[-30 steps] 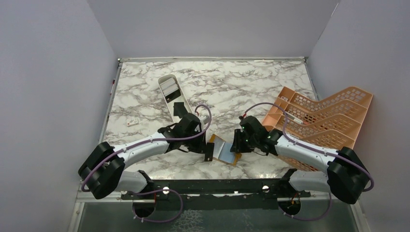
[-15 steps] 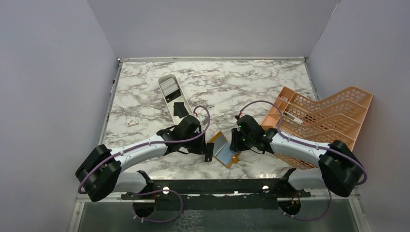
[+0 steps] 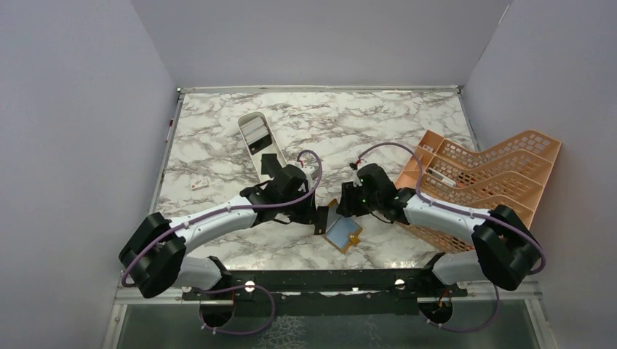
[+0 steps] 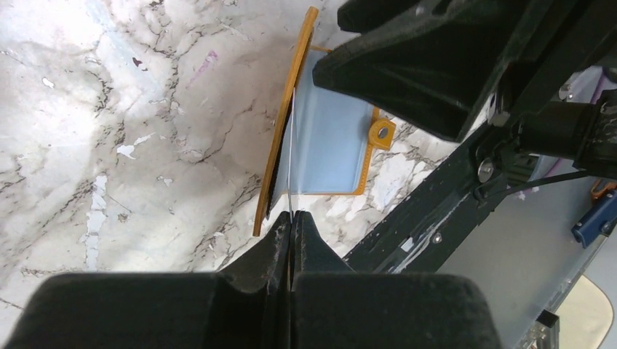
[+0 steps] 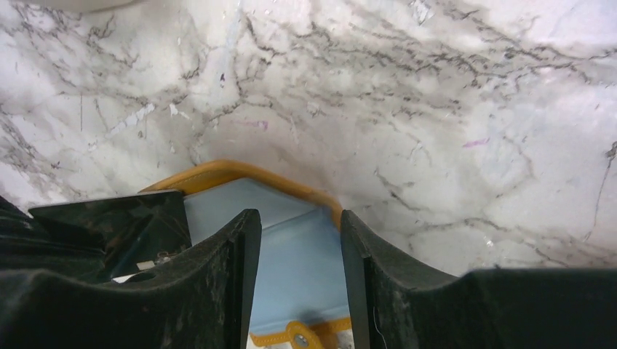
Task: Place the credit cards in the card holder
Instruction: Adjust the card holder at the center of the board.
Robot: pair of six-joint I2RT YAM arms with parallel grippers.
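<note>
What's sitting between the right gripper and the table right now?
The open card holder: the right wrist view shows its pale blue inner face directly under the right gripper, whose jaws stand open, with marble table beyond.

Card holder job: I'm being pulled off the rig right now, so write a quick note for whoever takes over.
Left claw: shut on a black card, held on edge at the open card holder.
Right claw: open, above the holder, gripping nothing.
Holder: lies open between the two claws.
Other cards: in the white tray farther back, with a black one at its near end.
Done: one card is at the holder but not yet seated.
Left: slide it in, then fetch the rest.
</note>
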